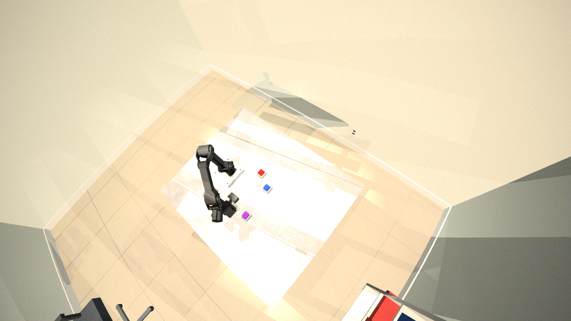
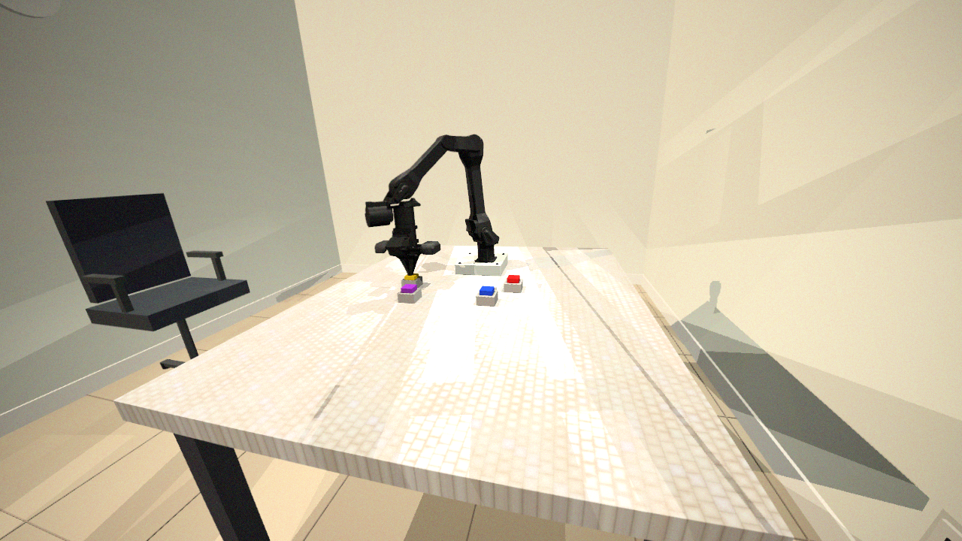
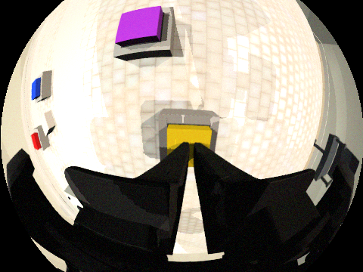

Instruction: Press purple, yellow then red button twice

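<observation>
Your gripper (image 3: 189, 147), fingers together and holding nothing, has its tips on the yellow button (image 3: 187, 137), beside the purple button (image 3: 139, 26).

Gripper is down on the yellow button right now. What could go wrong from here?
The shut gripper meets the yellow button near its rear edge, not its centre, so the press may slip off or fail to bottom out. The purple button sits close beside it; a sideways exit that way could clip it.
</observation>
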Controlling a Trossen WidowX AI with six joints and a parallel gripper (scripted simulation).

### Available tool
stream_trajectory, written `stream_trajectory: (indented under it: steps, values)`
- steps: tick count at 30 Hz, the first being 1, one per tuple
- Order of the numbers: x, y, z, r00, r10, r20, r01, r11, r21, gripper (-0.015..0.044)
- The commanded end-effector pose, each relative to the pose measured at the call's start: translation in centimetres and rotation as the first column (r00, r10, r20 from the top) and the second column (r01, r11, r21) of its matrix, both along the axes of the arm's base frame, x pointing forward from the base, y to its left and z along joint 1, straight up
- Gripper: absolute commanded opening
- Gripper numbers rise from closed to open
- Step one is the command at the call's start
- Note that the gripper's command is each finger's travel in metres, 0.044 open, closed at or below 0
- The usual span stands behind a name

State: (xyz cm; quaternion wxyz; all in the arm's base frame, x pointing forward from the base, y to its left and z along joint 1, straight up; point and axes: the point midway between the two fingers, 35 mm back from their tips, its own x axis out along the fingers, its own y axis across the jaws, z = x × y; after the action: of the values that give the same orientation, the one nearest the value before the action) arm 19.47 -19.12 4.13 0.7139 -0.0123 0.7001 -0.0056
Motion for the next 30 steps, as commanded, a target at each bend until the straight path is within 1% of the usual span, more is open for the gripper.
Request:
stream_trajectory:
  steps: [1, 20, 24, 28, 30]
  values:
    - [-0.2, 0.1, -0.6, 1.0, 0.005, -0.005, -0.005, 1.0, 0.005, 0.002]
    - [-0.2, 0.1, -0.6, 1.0, 0.005, -0.005, -0.005, 1.0, 0.005, 0.002]
    - [-0.2, 0.2, 2.5, 1.0, 0.004, -0.004, -0.004, 1.0, 0.004, 0.002]
    - [-0.2, 0.2, 2.8, 1.0, 0.005, -0.005, -0.005, 1.0, 0.005, 0.002]
    - [-0.1, 0.2, 3.8, 1.0, 0.005, -0.005, -0.005, 1.0, 0.005, 0.002]
